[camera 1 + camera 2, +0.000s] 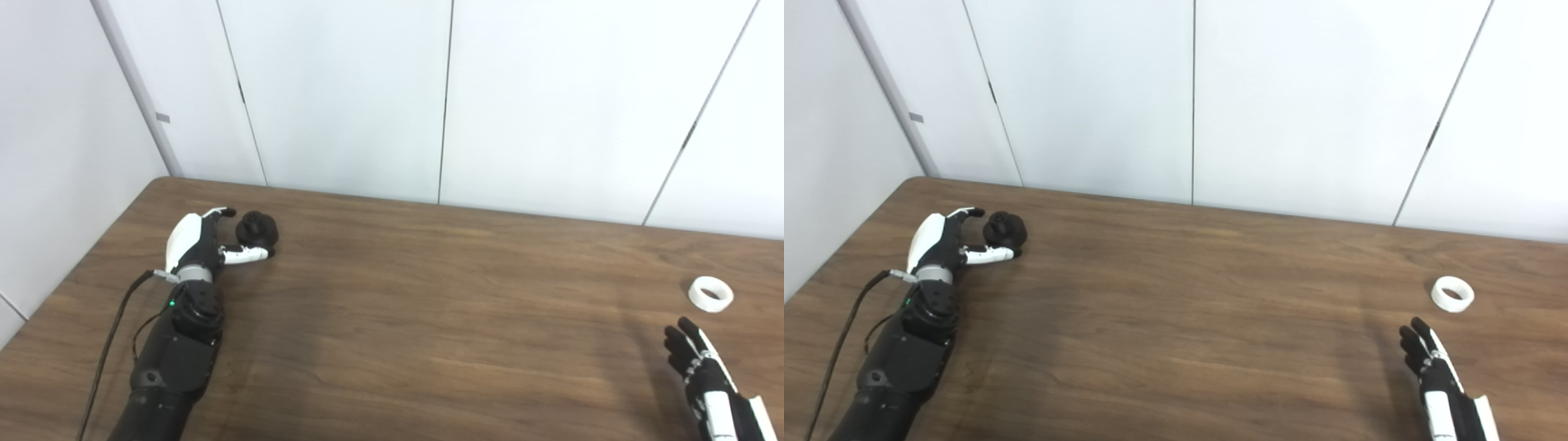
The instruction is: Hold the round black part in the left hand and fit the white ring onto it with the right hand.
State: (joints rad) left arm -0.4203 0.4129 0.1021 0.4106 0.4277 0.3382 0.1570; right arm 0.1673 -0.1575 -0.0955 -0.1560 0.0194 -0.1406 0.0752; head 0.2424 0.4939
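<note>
No brand, label or writing could be read on anything in either view. The brown wood-grain laminate table (392, 318) had a matte surface with a rounded far-left corner, and stood against smooth white wall panels (343, 92) divided by thin dark seams.

The round black part (256, 228), a dull, knobbly lump with a domed top, sat on the table near the far-left corner. The left hand (205, 242), with a glossy white shell over black fingers and a metal collar at the wrist, was cupped around the part: its upper fingers curved over the left side and its white thumb reached along the table below the part. Whether they actually pressed on it could not be told, and the part rested on the table. A thin black cable (110, 349) trailed beside the black forearm.

The small white ring (710, 293), a short, smooth plastic band with an open centre, lay flat on the table far to the right. The right hand (704, 373), black-fingered with white strips, was near the ring but apart from it, its fingers extended close together towards it, holding nothing.

The left eye view cut the right hand at the frame's corner; the right eye view showed more of it.
</note>
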